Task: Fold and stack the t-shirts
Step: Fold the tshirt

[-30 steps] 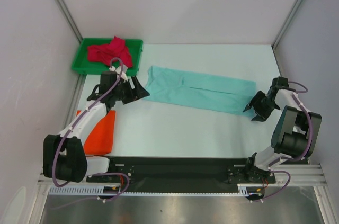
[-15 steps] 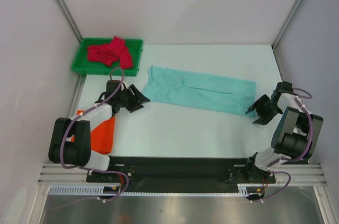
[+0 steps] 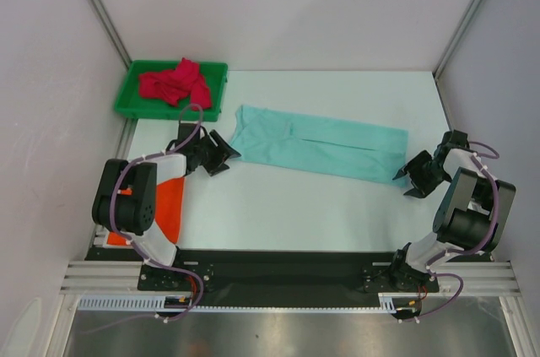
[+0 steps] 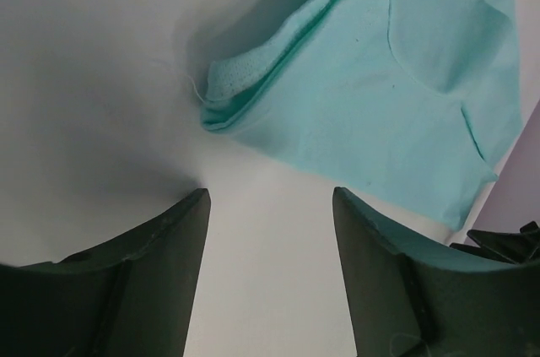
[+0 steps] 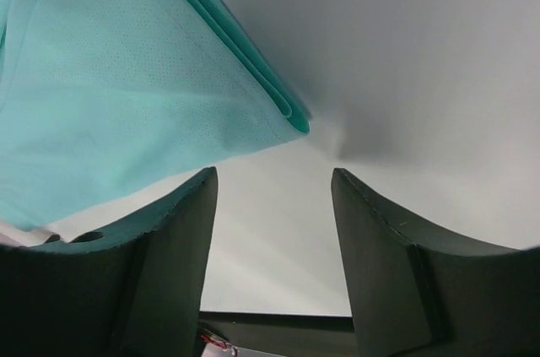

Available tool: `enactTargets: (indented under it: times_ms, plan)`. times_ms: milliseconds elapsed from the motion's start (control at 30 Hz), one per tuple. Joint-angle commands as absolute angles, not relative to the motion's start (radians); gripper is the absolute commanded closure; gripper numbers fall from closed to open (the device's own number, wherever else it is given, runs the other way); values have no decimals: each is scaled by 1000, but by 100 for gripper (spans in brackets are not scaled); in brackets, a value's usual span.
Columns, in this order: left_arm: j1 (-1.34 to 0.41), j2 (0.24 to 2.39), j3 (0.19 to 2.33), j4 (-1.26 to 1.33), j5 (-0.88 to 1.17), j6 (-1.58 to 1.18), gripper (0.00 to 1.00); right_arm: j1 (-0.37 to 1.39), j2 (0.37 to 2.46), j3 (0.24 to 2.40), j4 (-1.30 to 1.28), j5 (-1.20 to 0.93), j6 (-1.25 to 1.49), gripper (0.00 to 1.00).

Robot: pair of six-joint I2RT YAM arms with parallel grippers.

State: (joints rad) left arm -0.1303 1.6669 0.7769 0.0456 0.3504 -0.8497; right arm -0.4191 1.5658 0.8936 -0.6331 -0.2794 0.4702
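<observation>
White worktop (image 3: 295,213) fills the middle of the overhead view, walled by pale panels. A mint green t-shirt (image 3: 316,144) lies across its centre, folded into a long band that slants down toward the right. In the upper left, a crimson red t-shirt (image 3: 173,85) sits bunched in a green tray (image 3: 126,100). At the lower left an orange t-shirt (image 3: 169,205) lies flat, partly under the left arm. The left claw (image 3: 228,154) sits low, just off the band's left end, fingers spread and holding nothing. The right claw (image 3: 401,184) is likewise spread and empty, just off the band's right corner. In both wrist views a folded corner lies just ahead of the gap.
</observation>
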Motion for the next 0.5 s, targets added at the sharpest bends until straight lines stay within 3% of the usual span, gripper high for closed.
enactTargets:
  times_ms: [0, 33, 267, 467]
  plan:
    - [-126, 1693, 813, 89, 299, -858, 34, -423, 1557, 888, -614, -285, 486, 39]
    - [-126, 1700, 819, 87, 290, -857, 39, -423, 1555, 884, -615, -278, 486, 39]
    - [-127, 1776, 877, 103, 272, -836, 47, -425, 1551, 879, -606, -253, 486, 41]
    - [-137, 1830, 942, 100, 272, -804, 64, -425, 1583, 881, -575, -271, 506, 43]
